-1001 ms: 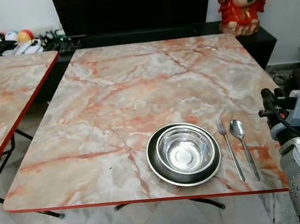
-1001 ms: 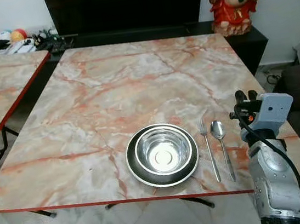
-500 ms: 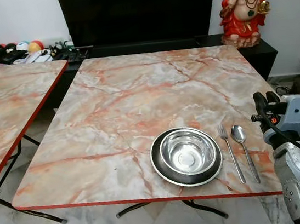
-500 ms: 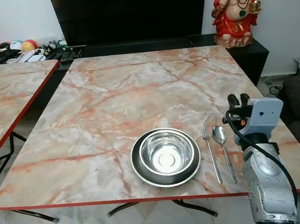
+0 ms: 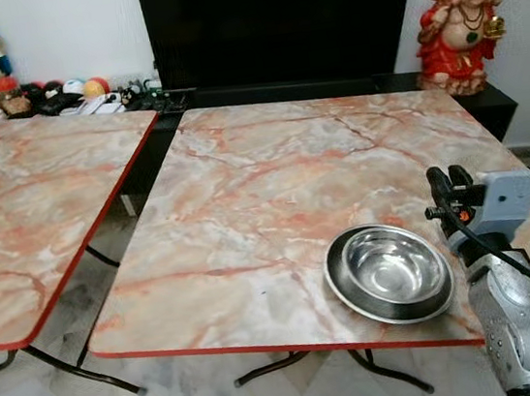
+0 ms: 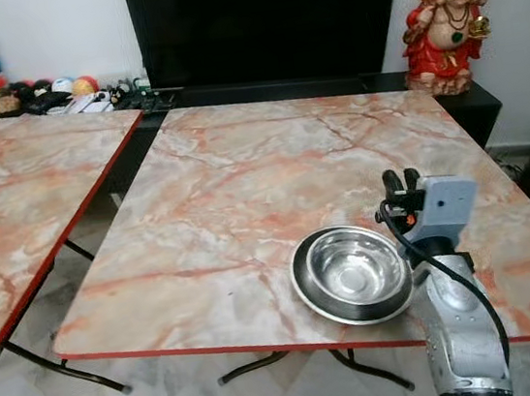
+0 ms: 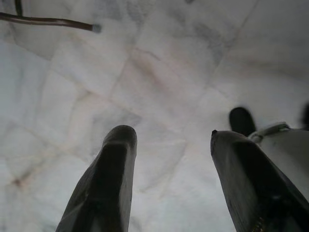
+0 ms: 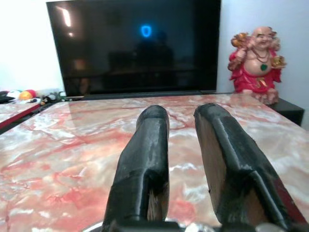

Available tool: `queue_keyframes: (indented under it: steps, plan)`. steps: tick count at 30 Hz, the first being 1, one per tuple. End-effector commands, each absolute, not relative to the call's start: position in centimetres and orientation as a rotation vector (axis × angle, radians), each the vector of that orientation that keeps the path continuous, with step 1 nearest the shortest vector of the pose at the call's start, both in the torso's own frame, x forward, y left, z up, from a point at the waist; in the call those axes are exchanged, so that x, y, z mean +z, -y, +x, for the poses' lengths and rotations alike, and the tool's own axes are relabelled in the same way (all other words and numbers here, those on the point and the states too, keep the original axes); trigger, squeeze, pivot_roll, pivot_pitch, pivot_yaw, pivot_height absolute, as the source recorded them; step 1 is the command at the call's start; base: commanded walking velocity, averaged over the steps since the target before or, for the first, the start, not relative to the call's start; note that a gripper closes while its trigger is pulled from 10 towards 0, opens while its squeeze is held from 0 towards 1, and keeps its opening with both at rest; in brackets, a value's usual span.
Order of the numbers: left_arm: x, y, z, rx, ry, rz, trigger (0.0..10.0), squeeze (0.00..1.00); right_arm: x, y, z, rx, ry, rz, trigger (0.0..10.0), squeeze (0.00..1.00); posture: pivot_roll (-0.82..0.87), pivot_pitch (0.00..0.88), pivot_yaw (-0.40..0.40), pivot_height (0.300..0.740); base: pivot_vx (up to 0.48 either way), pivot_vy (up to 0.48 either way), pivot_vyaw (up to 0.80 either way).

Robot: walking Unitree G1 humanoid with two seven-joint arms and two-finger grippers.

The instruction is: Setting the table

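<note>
Spanning the room, 2 marble tables face a television.

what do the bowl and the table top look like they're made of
The round silver bowl looks like polished stainless steel: bright and mirror-like, with sharp glints. It sits on a dark-rimmed plate, material unclear. The square orange-veined table top looks like marble, though its thin red edge suggests a printed laminate.

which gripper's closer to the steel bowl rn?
Right. The right gripper is raised over the table just beside the steel bowl; the left gripper hangs over the floor tiles.
</note>
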State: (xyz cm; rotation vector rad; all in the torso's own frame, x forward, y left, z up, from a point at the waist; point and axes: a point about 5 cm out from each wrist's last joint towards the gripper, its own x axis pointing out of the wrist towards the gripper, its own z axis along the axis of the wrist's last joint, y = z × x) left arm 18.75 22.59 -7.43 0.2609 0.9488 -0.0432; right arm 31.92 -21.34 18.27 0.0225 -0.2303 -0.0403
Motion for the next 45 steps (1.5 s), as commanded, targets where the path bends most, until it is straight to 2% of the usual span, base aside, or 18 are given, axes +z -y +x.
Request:
queue_keyframes:
  steps: [1,7,18,23,45]
  plan:
    - [-7.6,-22.2,18.6,-0.06,-0.961,0.26,10.0,0.0,18.5,21.7,31.7,-0.05,0.242,0.015,10.0,0.0,-0.08,0.0,0.008,0.74,0.0,0.48,0.0]
    - [-7.7,-22.1,18.5,-0.07,-0.96,0.262,10.0,0.0,18.5,21.2,31.9,-0.032,0.246,0.001,10.0,0.0,-0.08,0.0,0.008,0.74,0.0,0.48,0.0]
    - [-7.6,-22.1,18.6,-0.061,-0.956,0.253,10.0,0.0,18.8,20.4,31.9,-0.006,0.259,-0.019,10.0,0.0,-0.07,0.055,0.008,0.74,0.0,0.48,0.0]
    - [-7.7,-22.2,18.5,-0.059,-0.958,0.25,10.0,0.0,18.9,20.1,32.1,0.003,0.261,-0.031,10.0,0.0,-0.07,0.067,0.008,0.74,0.0,0.48,0.51]
    - [-7.6,-22.2,18.5,-0.058,-0.958,0.248,10.0,0.0,19.2,19.9,32.5,-0.034,0.275,0.055,10.0,0.0,-0.06,0.101,0.018,0.74,0.0,0.48,0.05]
